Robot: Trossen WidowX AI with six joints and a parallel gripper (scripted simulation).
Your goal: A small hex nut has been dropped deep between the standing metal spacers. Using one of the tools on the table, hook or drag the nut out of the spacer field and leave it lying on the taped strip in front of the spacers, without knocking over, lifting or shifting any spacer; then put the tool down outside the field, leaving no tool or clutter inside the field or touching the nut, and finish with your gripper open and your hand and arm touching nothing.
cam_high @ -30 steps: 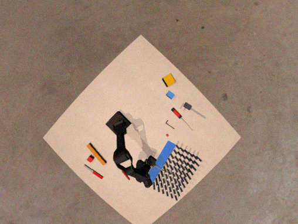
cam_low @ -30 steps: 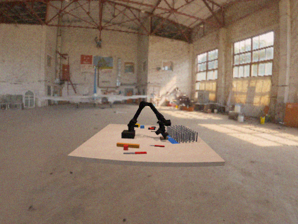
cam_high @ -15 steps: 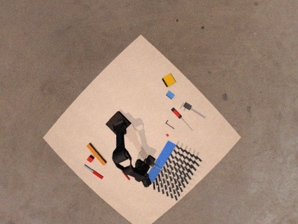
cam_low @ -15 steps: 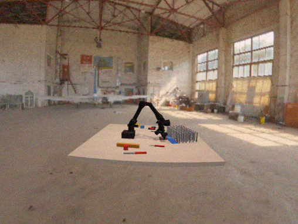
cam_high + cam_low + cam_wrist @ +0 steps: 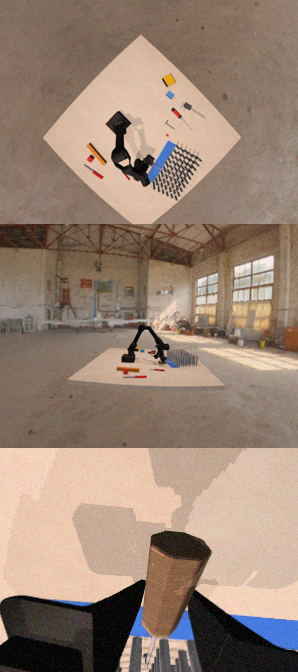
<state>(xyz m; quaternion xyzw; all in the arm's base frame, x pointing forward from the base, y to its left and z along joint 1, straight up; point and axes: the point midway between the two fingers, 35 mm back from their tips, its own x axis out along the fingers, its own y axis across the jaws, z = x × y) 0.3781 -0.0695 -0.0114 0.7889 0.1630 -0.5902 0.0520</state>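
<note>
My gripper (image 5: 149, 164) (image 5: 166, 588) is shut on the wooden handle (image 5: 172, 580) of a thin metal tool. The handle slants between the fingers, its dark butt end towards the camera. The thin shaft (image 5: 158, 167) (image 5: 150, 650) crosses over the blue taped strip (image 5: 163, 158) (image 5: 172, 363) (image 5: 260, 625) to the near edge of the spacer field. The metal spacers (image 5: 182, 358) (image 5: 163, 658) stand upright in several rows beyond the strip. The shaft's tip is too small to make out, and whether it touches a spacer cannot be told. I cannot make out the nut in any view.
A red-handled screwdriver (image 5: 176, 113), a hex key (image 5: 170, 125), a grey-headed tool (image 5: 188, 106), blue block (image 5: 170, 95) and yellow block (image 5: 169, 80) lie on one side. An orange bar (image 5: 97, 154), a red block (image 5: 90, 158) and a red-handled tool (image 5: 98, 175) lie opposite. Another red tool (image 5: 159, 370) lies near the arm.
</note>
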